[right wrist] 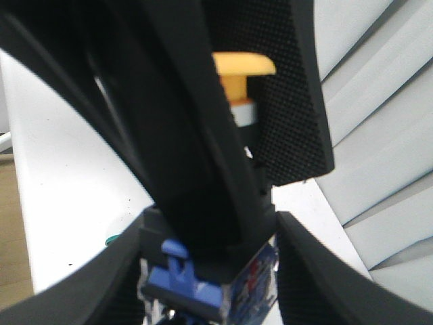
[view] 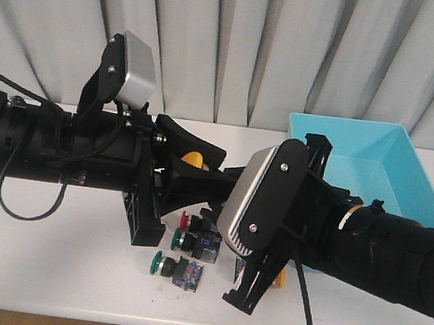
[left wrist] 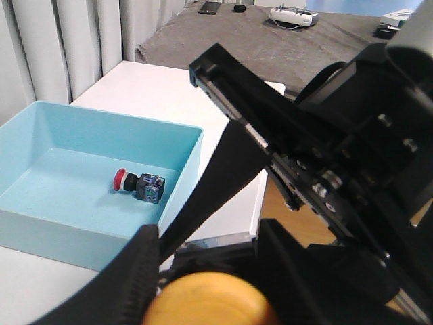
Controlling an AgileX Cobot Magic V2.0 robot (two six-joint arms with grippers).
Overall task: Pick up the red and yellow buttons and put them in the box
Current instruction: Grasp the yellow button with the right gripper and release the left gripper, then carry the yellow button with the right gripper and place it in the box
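The left gripper [view: 193,168] was closed on the yellow button [view: 192,160], held above the table [view: 49,261] with its smooth domed cap outward. The light-blue plastic box [view: 389,162] lay to its right, nearer the right arm, a red button [left wrist: 139,184] already on its floor. The right gripper [view: 258,281] was clamped on the body of the same yellow button.

Left gripper [view: 192,162] clamped on yellow button [view: 192,160], raised over table [view: 49,261]. Green switches [view: 177,268] below. Blue box [view: 374,161] far right, behind right gripper [view: 253,288].
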